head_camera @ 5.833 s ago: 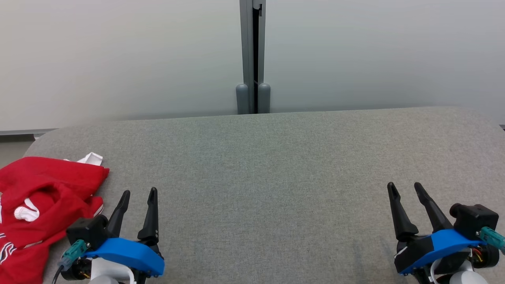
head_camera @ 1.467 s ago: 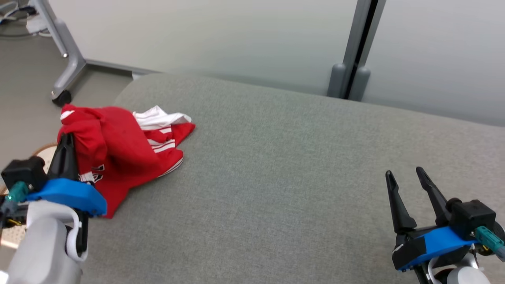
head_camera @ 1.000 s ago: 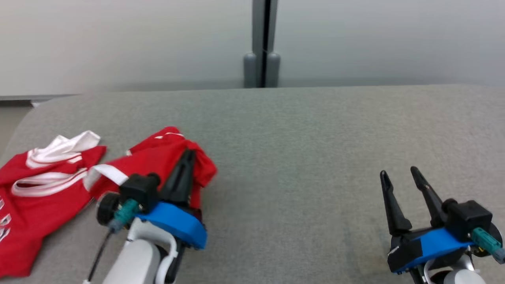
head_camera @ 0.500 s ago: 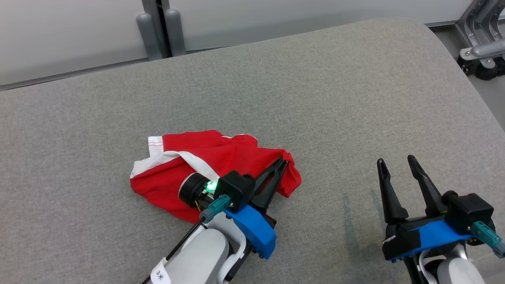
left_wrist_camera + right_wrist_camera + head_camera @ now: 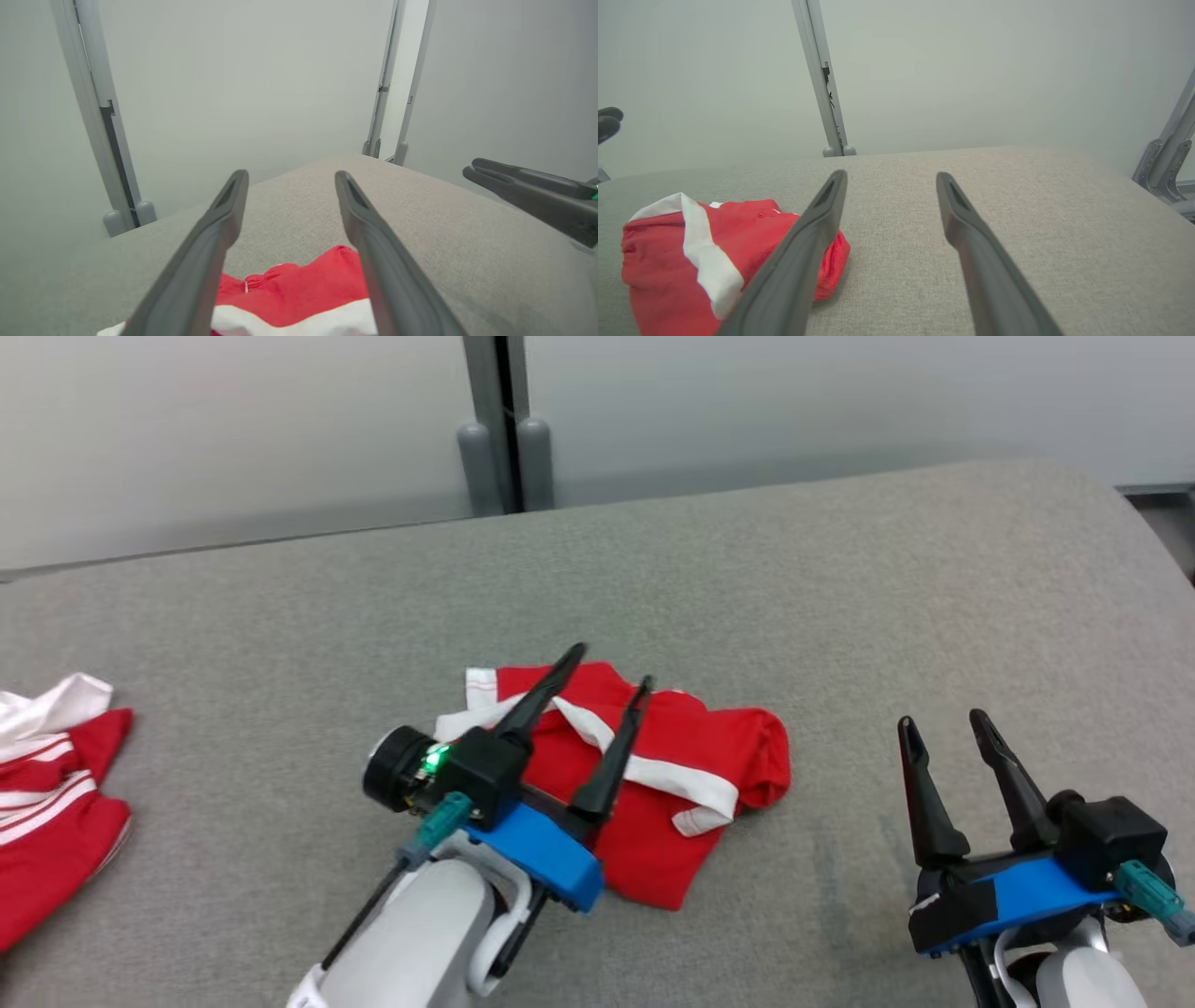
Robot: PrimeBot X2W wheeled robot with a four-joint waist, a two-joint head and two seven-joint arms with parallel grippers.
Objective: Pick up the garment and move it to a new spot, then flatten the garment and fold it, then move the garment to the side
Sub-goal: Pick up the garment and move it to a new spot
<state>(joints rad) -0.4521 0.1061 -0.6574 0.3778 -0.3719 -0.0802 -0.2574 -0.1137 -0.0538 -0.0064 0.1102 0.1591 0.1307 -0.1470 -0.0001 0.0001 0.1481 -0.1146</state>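
Observation:
The garment (image 5: 695, 770), red with a white band, lies crumpled near the middle of the grey fabric table (image 5: 840, 569). My left gripper (image 5: 611, 667) hovers over its left part with the fingers spread wide and nothing between them. In the left wrist view the garment (image 5: 303, 289) sits just below the open left gripper (image 5: 289, 177). My right gripper (image 5: 940, 721) stands open at the lower right, apart from the cloth. The right wrist view has the garment (image 5: 649, 266) to the left of the open right gripper (image 5: 892, 176).
A second red-and-white cloth (image 5: 47, 803) lies at the table's left edge. Pale partition walls with a grey post (image 5: 495, 429) stand behind the table. Metal frame legs (image 5: 1167, 154) stand beyond the table's right end. My right gripper's fingers (image 5: 528, 186) cross the left wrist view's right side.
The left gripper, shut on the garment half a second ago, has opened and let it go onto the table. The head camera has swung; the right gripper has kept its pose.

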